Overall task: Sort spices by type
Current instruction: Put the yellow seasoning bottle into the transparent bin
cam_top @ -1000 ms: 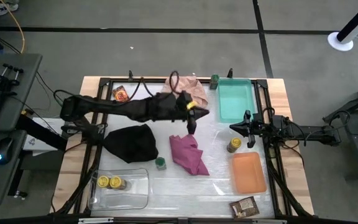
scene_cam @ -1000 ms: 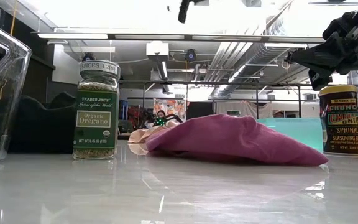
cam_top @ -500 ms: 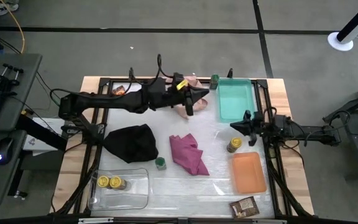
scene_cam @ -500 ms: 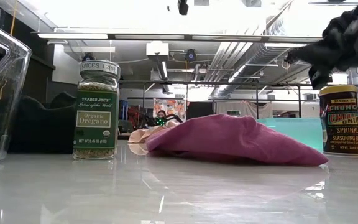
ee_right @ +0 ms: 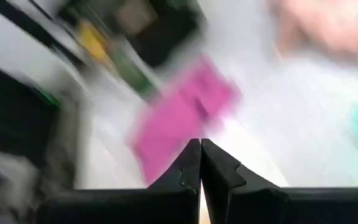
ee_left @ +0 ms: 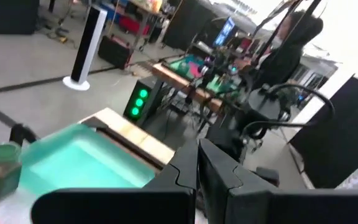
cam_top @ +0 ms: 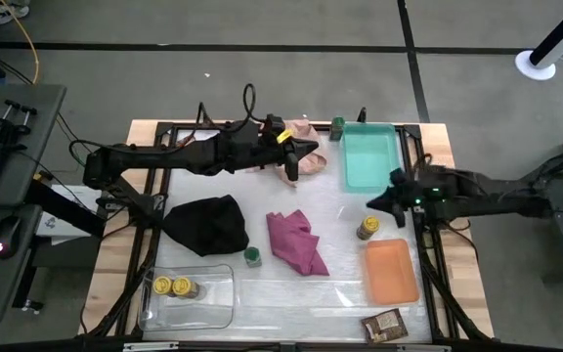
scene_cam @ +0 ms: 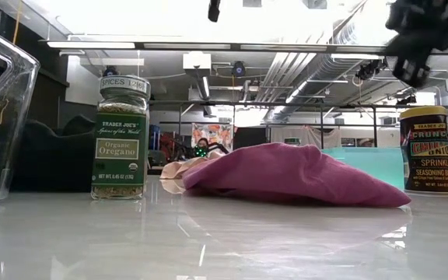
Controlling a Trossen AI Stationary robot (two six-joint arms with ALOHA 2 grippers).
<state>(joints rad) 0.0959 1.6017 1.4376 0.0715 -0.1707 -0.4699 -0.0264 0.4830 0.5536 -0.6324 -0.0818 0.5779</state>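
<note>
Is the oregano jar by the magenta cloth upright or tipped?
Upright. In the low view the oregano jar stands on its base, lid on top, label reading level, left of the magenta cloth.

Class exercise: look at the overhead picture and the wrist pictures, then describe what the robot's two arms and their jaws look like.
Both arms are dark, near black, slim and jointed, with loose black cables looping off them. The left arm carries a small yellow tag near its gripper. The right arm shows a tiny green light near its gripper. Up close, each pair of jaws is flat, matte black, with notched inner edges.
</note>
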